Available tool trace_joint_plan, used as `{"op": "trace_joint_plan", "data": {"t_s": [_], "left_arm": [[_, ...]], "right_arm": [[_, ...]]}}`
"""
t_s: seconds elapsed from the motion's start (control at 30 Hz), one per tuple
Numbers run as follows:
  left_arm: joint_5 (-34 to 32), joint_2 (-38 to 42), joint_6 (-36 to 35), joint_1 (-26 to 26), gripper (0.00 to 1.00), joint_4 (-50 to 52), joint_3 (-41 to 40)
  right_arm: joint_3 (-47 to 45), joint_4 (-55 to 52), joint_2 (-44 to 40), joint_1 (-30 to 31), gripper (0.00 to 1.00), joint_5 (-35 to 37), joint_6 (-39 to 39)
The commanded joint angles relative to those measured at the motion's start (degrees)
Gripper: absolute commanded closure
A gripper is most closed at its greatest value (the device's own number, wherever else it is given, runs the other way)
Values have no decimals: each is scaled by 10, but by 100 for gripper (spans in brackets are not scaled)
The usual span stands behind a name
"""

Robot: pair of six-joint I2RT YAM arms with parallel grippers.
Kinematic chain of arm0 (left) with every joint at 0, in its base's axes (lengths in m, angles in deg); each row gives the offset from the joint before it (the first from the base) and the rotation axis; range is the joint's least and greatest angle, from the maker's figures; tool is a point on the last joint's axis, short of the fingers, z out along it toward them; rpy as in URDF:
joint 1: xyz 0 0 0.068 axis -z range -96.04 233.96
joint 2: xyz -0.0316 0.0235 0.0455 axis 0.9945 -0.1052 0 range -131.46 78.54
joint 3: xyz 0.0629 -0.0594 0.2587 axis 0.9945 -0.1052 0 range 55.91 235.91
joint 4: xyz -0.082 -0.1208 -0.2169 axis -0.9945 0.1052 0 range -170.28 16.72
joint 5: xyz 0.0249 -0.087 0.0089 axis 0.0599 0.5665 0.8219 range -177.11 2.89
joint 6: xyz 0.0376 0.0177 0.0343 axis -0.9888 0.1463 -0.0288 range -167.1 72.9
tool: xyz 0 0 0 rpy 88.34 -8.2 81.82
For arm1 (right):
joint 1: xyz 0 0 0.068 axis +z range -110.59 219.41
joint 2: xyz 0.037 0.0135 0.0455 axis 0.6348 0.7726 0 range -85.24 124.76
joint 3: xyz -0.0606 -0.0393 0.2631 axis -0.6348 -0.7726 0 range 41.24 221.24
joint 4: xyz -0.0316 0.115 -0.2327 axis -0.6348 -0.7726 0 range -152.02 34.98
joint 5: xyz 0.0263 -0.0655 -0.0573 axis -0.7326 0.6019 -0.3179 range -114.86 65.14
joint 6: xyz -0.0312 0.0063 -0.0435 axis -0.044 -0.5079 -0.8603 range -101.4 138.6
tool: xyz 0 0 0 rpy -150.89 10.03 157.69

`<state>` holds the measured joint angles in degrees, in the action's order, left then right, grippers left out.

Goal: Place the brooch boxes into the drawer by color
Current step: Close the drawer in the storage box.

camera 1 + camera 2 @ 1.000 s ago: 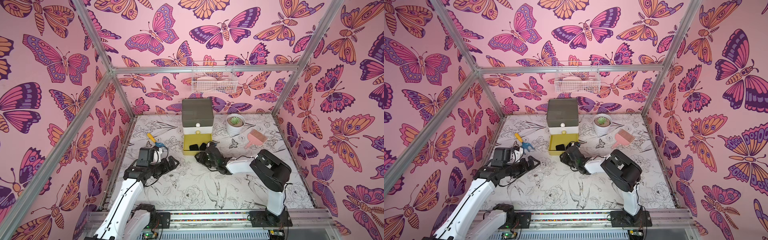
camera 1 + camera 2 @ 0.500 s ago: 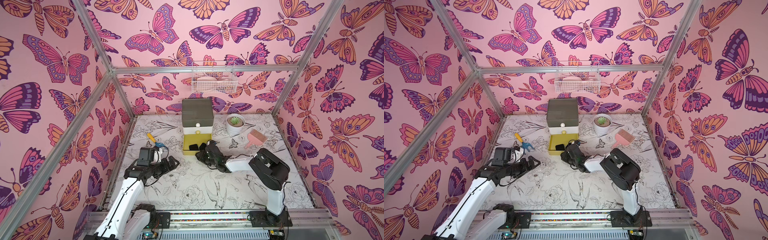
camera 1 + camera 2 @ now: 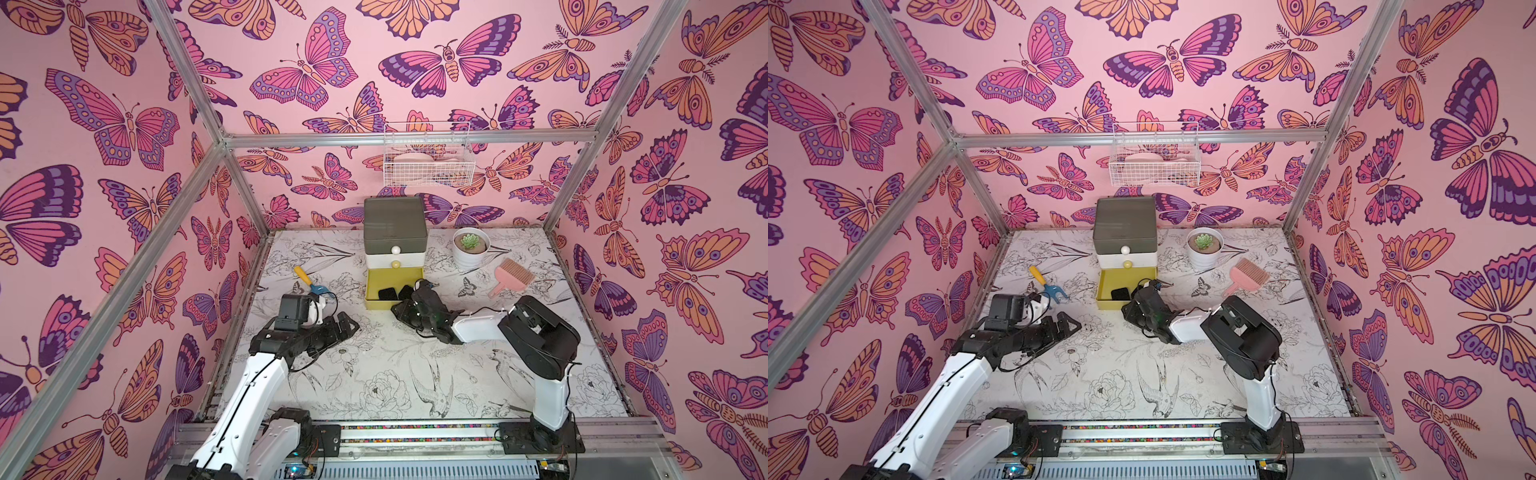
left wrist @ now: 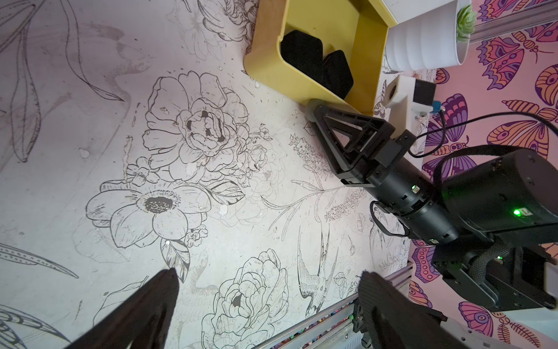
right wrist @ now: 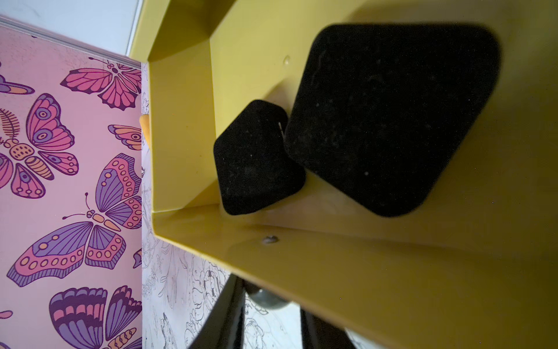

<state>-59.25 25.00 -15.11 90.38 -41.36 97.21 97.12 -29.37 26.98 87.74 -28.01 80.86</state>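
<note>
The drawer [image 3: 395, 224] is a three-tier chest at the back of the table. Its yellow bottom tier [image 3: 371, 286] is pulled out. Two black brooch boxes [image 3: 387, 294] [image 3: 405, 292] lie inside, touching each other, the same two boxes [image 5: 256, 157] [image 5: 386, 114] in the right wrist view. My right gripper [image 3: 400, 309] [image 5: 268, 302] is at the yellow tier's front wall. Its fingers flank the grey knob [image 5: 268, 297] and are shut on it; the wall hides their tips. My left gripper [image 3: 347, 326] [image 4: 268, 275] hovers low over the table left of the drawer, open and empty.
A white pot with a succulent [image 3: 471, 249] and a pink brush [image 3: 511, 276] stand right of the chest. A yellow-handled blue tool [image 3: 309, 282] lies to its left. A white wire basket [image 3: 428, 162] hangs on the back wall.
My right gripper edged up to the yellow tier's front and its jaws narrowed around the grey knob. The left arm stayed still.
</note>
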Motion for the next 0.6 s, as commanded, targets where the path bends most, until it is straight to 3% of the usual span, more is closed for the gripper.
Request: {"op": "trace_joint_plan", "data": {"t_s": [0.0,0.33,0.57], "left_arm": [[8,-6,-5,2,0,2,-4],[6,-17,-7,4,0,2,4],[6,-15,-8,5,0,2,4]], "right_arm": [[23,-5,-6,-27,72,28,-19],[84,-11,26,-47,68,13,-27],[110,-14,45,-54,57,1,-28]]}}
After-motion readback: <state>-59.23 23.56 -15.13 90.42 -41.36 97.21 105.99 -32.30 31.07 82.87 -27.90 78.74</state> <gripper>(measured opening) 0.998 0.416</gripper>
